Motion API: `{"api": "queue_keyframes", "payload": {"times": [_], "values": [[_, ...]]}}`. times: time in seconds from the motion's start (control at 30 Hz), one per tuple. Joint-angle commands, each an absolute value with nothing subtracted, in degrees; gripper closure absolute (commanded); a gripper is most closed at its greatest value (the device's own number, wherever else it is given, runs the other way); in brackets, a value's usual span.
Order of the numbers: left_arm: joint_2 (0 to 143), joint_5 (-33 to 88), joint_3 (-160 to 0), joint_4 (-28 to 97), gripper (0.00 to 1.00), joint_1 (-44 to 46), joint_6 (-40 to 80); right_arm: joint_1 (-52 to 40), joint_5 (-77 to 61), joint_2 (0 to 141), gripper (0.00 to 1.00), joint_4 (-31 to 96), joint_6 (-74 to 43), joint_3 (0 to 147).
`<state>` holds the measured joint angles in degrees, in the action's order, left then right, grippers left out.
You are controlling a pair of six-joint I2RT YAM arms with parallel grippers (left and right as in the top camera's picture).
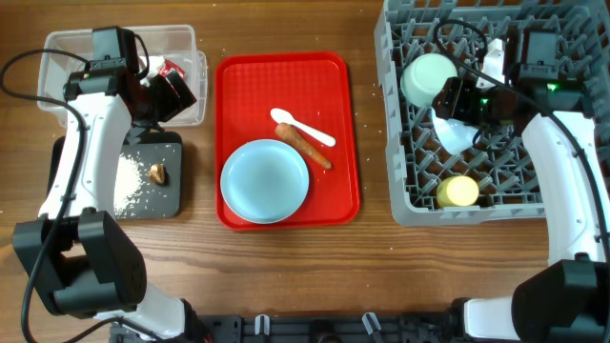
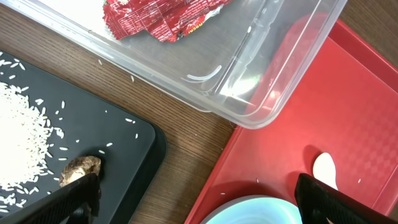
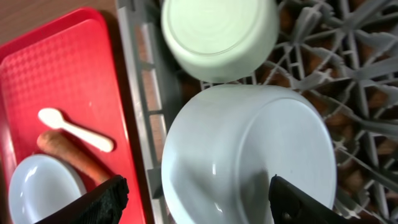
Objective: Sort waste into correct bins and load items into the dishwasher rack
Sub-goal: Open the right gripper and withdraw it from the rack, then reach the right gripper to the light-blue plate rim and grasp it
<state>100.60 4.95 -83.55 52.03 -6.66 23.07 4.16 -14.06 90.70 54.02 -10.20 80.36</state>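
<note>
Finds the left gripper (image 2: 198,180) spread wide, nothing between its fingers (image 2: 74,199), hanging low over the gap between the two bins. Places the clear tub (image 2: 249,81) just ahead of that gripper, with the red wrapper (image 2: 161,18) lying crumpled inside. Puts the black tray (image 2: 124,143) beneath the left finger, bearing a drift of white rice grains (image 2: 25,137) and, right at the fingertip, the small brown scrap (image 2: 79,169). Shows bare desk (image 2: 193,149) straight below the gripper's middle, dotted with a few stray grains.

Sets the red serving tray (image 1: 286,76) to the right of the left gripper and well to the left of the right one. Carries there the light blue plate (image 1: 265,181), the white spoon (image 1: 303,128) and the orange-brown stick (image 1: 305,146), spoon and stick side by side, the stick's lower end just beside the plate's rim.

Locates the right gripper (image 3: 198,193) over the grey rack (image 1: 405,195), likewise spread apart, straddling a pale bowl (image 3: 249,155) resting among the pegs. Cannot tell about contact between bowl and fingers. Has a second, greenish bowl (image 3: 217,31) just beyond the fingertips, base toward the wrist camera, close against the first. Leaves the yellow cup (image 1: 457,191) in the rack behind the right gripper, near the rack's front wall.
</note>
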Motion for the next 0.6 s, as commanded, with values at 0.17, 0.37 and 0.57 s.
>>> {"api": "queue_keyframes", "payload": {"times": [0.17, 0.37, 0.57], "values": [[99.5, 4.4, -84.6, 51.9, 0.00, -6.5, 22.9, 3.3, -19.6, 84.0, 0.25, 53.7, -7.6, 84.6], [99.5, 4.4, -84.6, 51.9, 0.00, -6.5, 22.9, -4.1, -19.8, 79.6, 0.25, 51.3, -9.2, 85.3], [99.5, 4.4, -84.6, 51.9, 0.00, -6.5, 22.9, -19.2, -14.4, 85.1, 0.25, 47.2, -12.8, 85.1]]}}
